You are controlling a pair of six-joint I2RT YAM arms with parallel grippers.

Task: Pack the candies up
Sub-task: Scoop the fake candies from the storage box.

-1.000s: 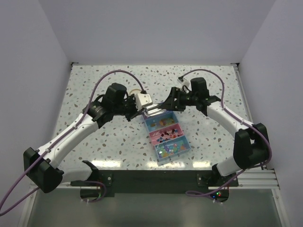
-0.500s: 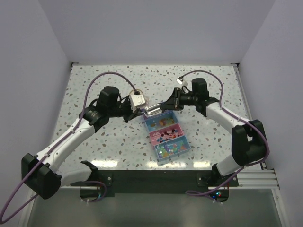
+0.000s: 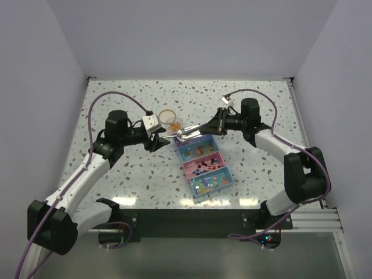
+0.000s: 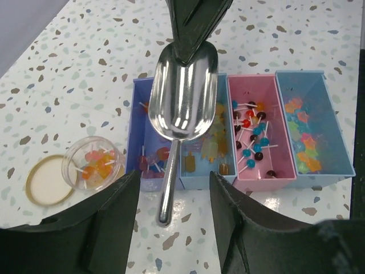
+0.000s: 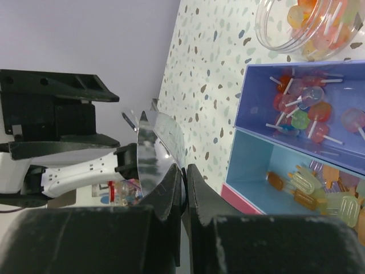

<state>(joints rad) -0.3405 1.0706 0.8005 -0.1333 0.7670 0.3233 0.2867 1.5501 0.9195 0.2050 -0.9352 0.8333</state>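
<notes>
My right gripper (image 3: 204, 129) is shut on the rim of a shiny metal scoop's (image 4: 183, 91) bowl, holding it tilted above the far end of the compartment box (image 4: 267, 181). The scoop's handle (image 4: 167, 188) points toward my left gripper (image 3: 158, 141), which is open with its fingers (image 4: 108, 228) on either side of the handle's tip and apart from it. Candies (image 4: 251, 134) lie in all of the box's blue and pink compartments: lollipops, ice-pop shapes and stars. More orange candies (image 4: 94, 168) sit in a small clear jar (image 3: 172, 124) to the left of the box.
The jar's tan lid (image 4: 48, 180) lies flat on the speckled table beside the jar. White walls close the table at the back and on both sides. In the right wrist view the jar (image 5: 311, 25) stands just past the purple-blue compartment (image 5: 302, 108).
My right gripper has shut on the scoop's bowl. My left gripper has opened, let go of the handle and drawn back to the left, uncovering the jar and lid.
</notes>
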